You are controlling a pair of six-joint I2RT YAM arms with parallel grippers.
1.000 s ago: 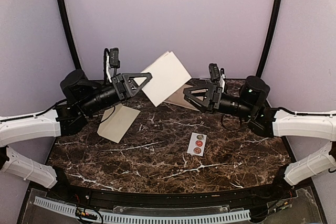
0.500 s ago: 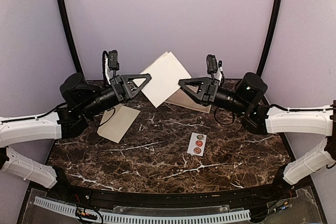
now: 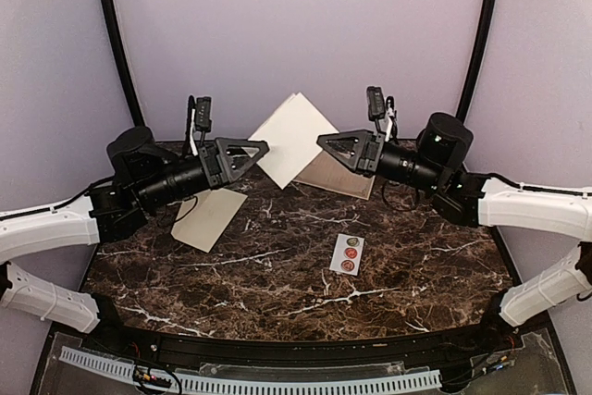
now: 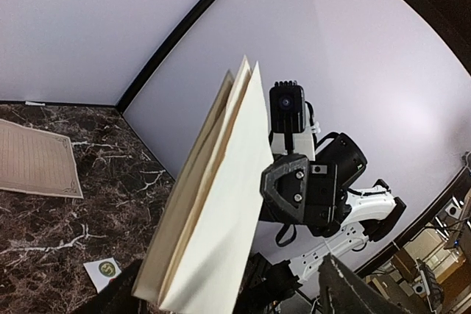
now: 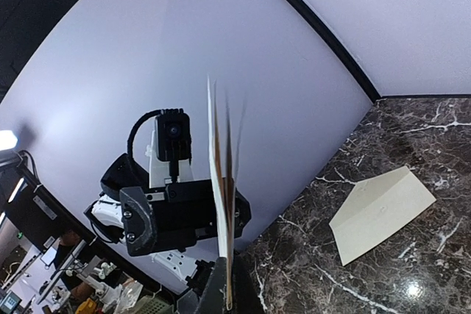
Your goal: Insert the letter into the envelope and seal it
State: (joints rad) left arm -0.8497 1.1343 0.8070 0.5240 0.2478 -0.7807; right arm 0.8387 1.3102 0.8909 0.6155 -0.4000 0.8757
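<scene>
The letter (image 3: 294,134), a folded cream sheet, hangs in the air above the back of the table. My right gripper (image 3: 321,141) is shut on its right edge; in the right wrist view the letter (image 5: 221,182) stands edge-on, pinched between the right gripper (image 5: 229,293) fingers. My left gripper (image 3: 265,147) sits at the letter's left edge with its jaws spread wide. In the left wrist view the letter (image 4: 217,204) stands loose between the left gripper (image 4: 235,295) fingers. The cream envelope (image 3: 208,217) lies flat on the table under the left arm, also seen as the envelope (image 5: 381,211).
A tan bordered sheet (image 3: 338,176) lies on the marble table (image 3: 277,275) below the right gripper, also visible as the tan sheet (image 4: 37,159). A white sticker strip (image 3: 348,253) with round dots lies right of centre. Lilac walls close off the back and sides.
My right gripper moved up a little to the letter and shut on its right edge. My left gripper, shut on the letter before, has opened and let go.
</scene>
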